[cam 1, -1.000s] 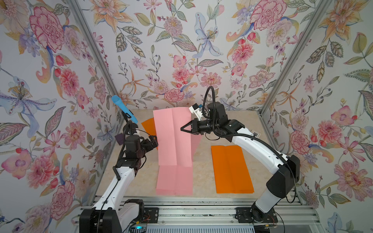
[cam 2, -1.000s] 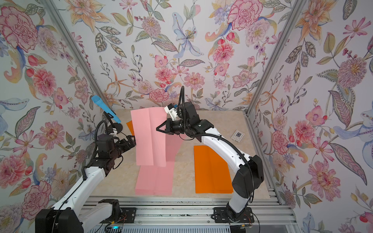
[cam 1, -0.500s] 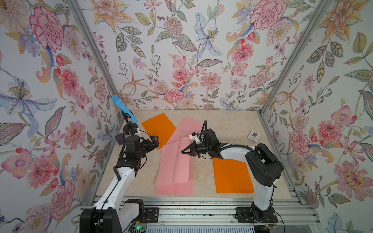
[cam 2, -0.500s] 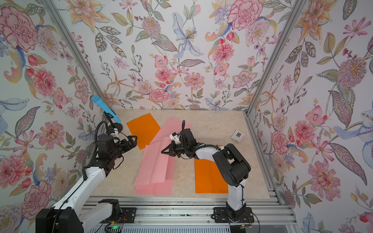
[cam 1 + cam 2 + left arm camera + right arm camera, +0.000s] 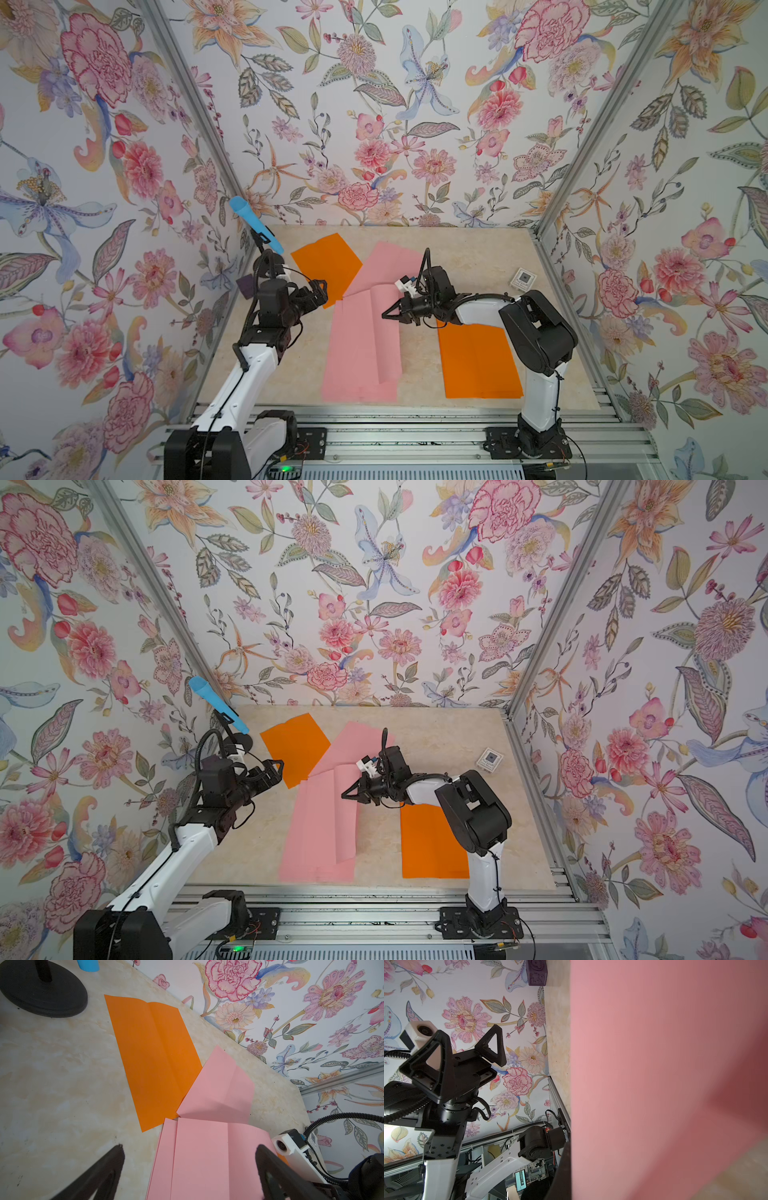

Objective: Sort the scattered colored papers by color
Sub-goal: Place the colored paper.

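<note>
Right gripper pinching raised edge of top pink sheet; left gripper hovering spread wide, holding nothing, beside far orange sheet.

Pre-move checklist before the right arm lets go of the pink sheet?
1. Right end effector shut on top pink sheet: ok.
2. Sheet over pink stack: ok.
3. Sheet lying flat: not ok, the held edge curls up.
4. Left end effector open and empty: ok.
5. Far orange sheet free to pull: not ok, far pink sheet seems to cover its corner.
6. Orange sheets together: not ok, near orange sheet lies apart.
</note>
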Controlling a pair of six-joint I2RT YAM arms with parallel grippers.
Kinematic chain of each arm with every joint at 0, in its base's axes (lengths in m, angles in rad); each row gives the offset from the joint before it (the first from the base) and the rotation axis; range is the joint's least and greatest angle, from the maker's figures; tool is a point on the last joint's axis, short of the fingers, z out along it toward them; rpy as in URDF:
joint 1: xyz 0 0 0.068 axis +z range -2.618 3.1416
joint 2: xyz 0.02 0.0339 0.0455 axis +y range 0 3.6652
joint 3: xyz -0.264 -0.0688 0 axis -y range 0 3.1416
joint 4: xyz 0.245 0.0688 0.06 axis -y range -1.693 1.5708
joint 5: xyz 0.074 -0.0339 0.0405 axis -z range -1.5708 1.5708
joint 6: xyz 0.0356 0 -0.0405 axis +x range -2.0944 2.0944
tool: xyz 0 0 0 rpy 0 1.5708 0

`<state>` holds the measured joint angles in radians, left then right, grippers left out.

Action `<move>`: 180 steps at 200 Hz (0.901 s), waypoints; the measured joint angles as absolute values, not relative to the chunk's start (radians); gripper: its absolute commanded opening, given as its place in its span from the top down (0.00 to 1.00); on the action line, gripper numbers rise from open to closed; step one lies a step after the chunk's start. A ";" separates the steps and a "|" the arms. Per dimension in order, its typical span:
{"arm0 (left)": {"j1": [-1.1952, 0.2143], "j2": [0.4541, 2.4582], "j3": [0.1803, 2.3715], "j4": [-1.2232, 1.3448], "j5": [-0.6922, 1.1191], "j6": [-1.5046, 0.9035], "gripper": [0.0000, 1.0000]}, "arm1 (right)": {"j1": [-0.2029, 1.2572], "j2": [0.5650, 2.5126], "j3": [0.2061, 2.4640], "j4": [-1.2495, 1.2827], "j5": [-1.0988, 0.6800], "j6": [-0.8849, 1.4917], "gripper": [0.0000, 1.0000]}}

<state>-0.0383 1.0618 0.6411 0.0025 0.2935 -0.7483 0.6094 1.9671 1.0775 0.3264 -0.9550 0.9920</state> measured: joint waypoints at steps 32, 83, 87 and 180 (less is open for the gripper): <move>-0.038 1.069 0.640 0.013 0.311 -0.749 0.00 | 0.641 1.979 1.047 0.392 -0.944 1.037 1.00; -0.038 1.077 0.628 0.024 0.312 -0.749 0.00 | 0.670 1.998 0.984 0.522 -0.896 1.131 1.00; -0.038 1.078 0.628 0.024 0.312 -0.749 0.00 | 0.673 2.002 0.982 0.533 -0.892 1.138 1.00; -0.038 1.081 0.628 0.031 0.324 -0.751 0.00 | 0.680 2.017 0.960 0.619 -0.816 1.200 0.76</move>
<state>-0.0383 1.0809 0.6281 0.0307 0.3244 -0.7513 0.6796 2.0174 0.9600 0.6189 -0.8158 1.1999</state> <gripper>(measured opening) 0.995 0.178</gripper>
